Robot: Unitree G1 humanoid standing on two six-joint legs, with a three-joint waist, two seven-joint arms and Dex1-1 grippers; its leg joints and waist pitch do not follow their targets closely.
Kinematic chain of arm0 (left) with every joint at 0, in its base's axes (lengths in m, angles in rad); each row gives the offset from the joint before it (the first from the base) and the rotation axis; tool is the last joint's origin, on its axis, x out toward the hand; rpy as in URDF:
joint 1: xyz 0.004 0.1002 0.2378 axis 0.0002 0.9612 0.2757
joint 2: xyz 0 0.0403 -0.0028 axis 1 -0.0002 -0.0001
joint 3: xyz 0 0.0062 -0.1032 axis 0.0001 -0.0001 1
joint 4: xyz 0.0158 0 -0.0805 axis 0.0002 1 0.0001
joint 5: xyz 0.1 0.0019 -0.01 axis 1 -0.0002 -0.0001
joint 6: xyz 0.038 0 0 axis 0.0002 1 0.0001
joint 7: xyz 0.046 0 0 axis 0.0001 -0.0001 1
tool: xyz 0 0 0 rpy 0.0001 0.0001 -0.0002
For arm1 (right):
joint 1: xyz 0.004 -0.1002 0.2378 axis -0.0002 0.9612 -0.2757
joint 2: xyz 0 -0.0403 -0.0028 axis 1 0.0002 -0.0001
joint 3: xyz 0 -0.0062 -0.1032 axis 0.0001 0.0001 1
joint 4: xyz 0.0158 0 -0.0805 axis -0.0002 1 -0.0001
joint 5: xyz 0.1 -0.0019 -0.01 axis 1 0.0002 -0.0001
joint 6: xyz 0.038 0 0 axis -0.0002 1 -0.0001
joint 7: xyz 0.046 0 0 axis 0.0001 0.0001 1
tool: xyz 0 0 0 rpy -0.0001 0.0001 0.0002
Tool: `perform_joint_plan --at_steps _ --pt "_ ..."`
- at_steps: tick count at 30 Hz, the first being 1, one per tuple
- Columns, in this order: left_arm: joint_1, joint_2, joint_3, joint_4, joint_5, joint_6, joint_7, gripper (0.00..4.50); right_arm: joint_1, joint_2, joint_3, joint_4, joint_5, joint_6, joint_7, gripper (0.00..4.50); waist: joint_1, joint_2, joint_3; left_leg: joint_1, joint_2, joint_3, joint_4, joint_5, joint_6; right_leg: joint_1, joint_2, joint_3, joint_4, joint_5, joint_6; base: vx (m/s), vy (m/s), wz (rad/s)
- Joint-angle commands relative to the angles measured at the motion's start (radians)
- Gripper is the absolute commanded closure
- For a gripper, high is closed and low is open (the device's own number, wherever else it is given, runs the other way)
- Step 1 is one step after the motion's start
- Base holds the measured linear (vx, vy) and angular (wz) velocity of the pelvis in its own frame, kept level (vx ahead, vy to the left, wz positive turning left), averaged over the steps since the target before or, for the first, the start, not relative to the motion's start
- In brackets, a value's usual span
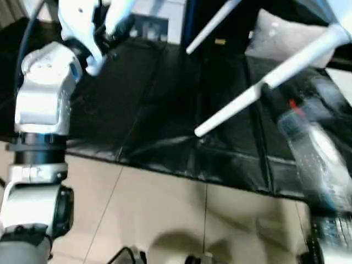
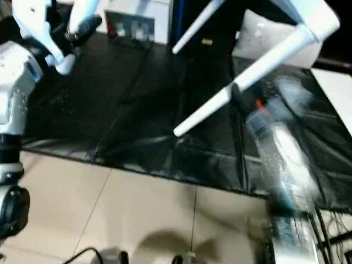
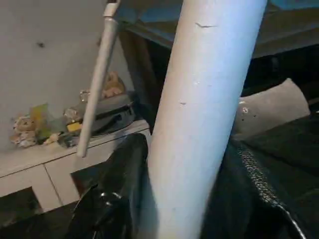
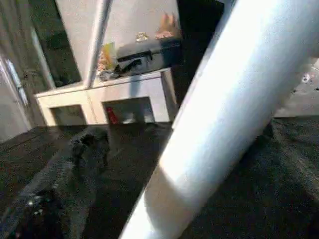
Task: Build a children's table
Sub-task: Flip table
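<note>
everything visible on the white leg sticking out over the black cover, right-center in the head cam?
The leg is a long white tube, plastic by its look, tapering to a blunt free end low over the black cover. It slants up toward the picture's upper right, where it joins the table's white body. A second leg slants likewise behind it. Whether the tip touches the cover is unclear.

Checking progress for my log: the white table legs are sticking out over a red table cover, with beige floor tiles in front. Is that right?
Not quite: the table cover is black, not red, as the left eye view shows. The rest holds: the white legs stick out over it, and beige floor tiles lie in front.
</note>
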Motion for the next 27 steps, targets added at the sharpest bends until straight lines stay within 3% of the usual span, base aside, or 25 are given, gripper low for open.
perform_joint_plan --at_steps 1,3,4,6,8,11,14,18,20,21,24,25,26,27 --pt "0.019 -0.019 -0.017 0.003 -0.057 0.015 -0.042 2.62 -0.054 -0.014 -0.01 0.112 -0.021 -0.048 0.014 0.0 -0.002 0.016 -0.078 0.035 0.078 -0.033 -0.075 -0.22 -0.013 0.041 -0.127 0.072 -0.089 -0.309 -0.152 0.0 0.0 0.0" --pt "0.033 -0.022 -0.017 -0.001 -0.067 0.015 -0.057 2.66 -0.095 -0.019 -0.006 0.169 -0.028 -0.073 0.038 0.0 -0.002 0.014 -0.082 0.032 0.079 -0.032 -0.074 -0.201 -0.011 0.043 -0.126 0.07 -0.078 -0.26 -0.172 0.0 0.0 0.0" --pt "0.05 -0.02 -0.022 -0.002 -0.065 0.012 -0.064 2.67 -0.126 -0.013 -0.015 0.179 0.004 -0.084 0.104 0.0 -0.003 0.003 -0.082 0.03 0.078 -0.029 -0.074 -0.189 0.002 0.046 -0.127 0.072 -0.075 -0.236 -0.179 0.0 0.0 0.0" --pt "0.066 -0.023 -0.021 0.002 -0.065 0.01 -0.062 2.71 -0.129 -0.007 -0.022 0.141 0.049 -0.081 0.18 0.0 0.002 0.005 -0.083 0.028 0.08 -0.027 -0.072 -0.166 0.023 0.049 -0.132 0.074 -0.073 -0.221 -0.179 0.0 0.0 0.0" --pt "0.097 -0.029 -0.022 0.012 -0.057 -0.003 -0.055 2.72 -0.093 -0.008 -0.022 0.022 0.126 -0.031 0.285 0.0 0.005 0.001 -0.084 0.023 0.082 -0.027 -0.072 -0.135 0.052 0.054 -0.131 0.074 -0.069 -0.19 -0.173 0.0 0.0 0.0" --pt "0.143 -0.041 -0.033 0.046 -0.03 -0.05 -0.035 2.75 -0.009 -0.04 0.014 -0.135 0.176 0.027 0.366 0.0 0.01 -0.003 -0.093 0.023 0.086 -0.025 -0.069 -0.042 0.101 0.047 -0.125 0.071 -0.049 -0.076 -0.182 0.0 0.0 0.0" --pt "0.171 -0.045 -0.044 0.118 0.018 -0.124 0.018 2.87 0.091 -0.07 0.05 -0.3 0.215 0.083 0.378 0.0 0.017 -0.003 -0.093 0.021 0.082 -0.024 -0.067 -0.035 0.123 0.045 -0.124 0.071 -0.054 -0.075 -0.168 0.0 0.0 0.0" --pt "0.19 -0.044 -0.033 0.182 0.049 -0.19 0.068 2.9 0.173 -0.072 0.077 -0.438 0.237 0.127 0.369 0.0 0.018 0.001 -0.091 0.024 0.087 -0.028 -0.074 -0.095 0.095 0.041 -0.129 0.069 -0.067 -0.153 -0.149 0.0 0.0 0.0" --pt "0.192 -0.04 -0.015 0.224 0.059 -0.223 0.095 2.91 0.213 -0.064 0.093 -0.494 0.225 0.147 0.359 0.0 0.02 0.009 -0.084 0.032 0.092 -0.03 -0.079 -0.15 0.056 0.034 -0.129 0.068 -0.077 -0.195 -0.152 0.0 0.0 0.0" --pt "0.192 -0.036 -0.01 0.243 0.065 -0.238 0.105 2.91 0.228 -0.061 0.102 -0.514 0.215 0.152 0.355 0.0 0.018 0.005 -0.084 0.032 0.092 -0.03 -0.08 -0.158 0.049 0.034 -0.129 0.069 -0.077 -0.194 -0.149 0.0 0.0 0.0" --pt "0.204 -0.024 -0.012 0.247 0.076 -0.235 0.11 2.91 0.245 -0.055 0.126 -0.497 0.159 0.125 0.335 0.0 0.014 0.004 -0.084 0.029 0.091 -0.034 -0.084 -0.176 0.023 0.038 -0.133 0.069 -0.073 -0.187 -0.151 0.0 0.0 0.0" --pt "0.212 -0.017 -0.014 0.242 0.085 -0.231 0.119 2.91 0.245 -0.054 0.134 -0.476 0.13 0.112 0.319 0.0 0.013 0.01 -0.083 0.029 0.089 -0.033 -0.084 -0.191 0.011 0.036 -0.134 0.07 -0.075 -0.198 -0.153 0.0 0.0 0.0" --pt "0.218 -0.013 -0.015 0.235 0.088 -0.226 0.122 2.91 0.242 -0.053 0.134 -0.462 0.119 0.105 0.309 0.0 0.012 0.008 -0.082 0.029 0.089 -0.033 -0.085 -0.199 0.007 0.036 -0.135 0.071 -0.077 -0.207 -0.153 0.0 0.0 0.0" --pt "0.24 -0.009 -0.007 0.21 0.079 -0.21 0.123 2.91 0.231 -0.053 0.133 -0.416 0.079 0.082 0.278 0.0 0.012 0.013 -0.082 0.029 0.088 -0.034 -0.084 -0.213 -0.002 0.038 -0.137 0.072 -0.079 -0.219 -0.152 0.0 0.0 0.0"
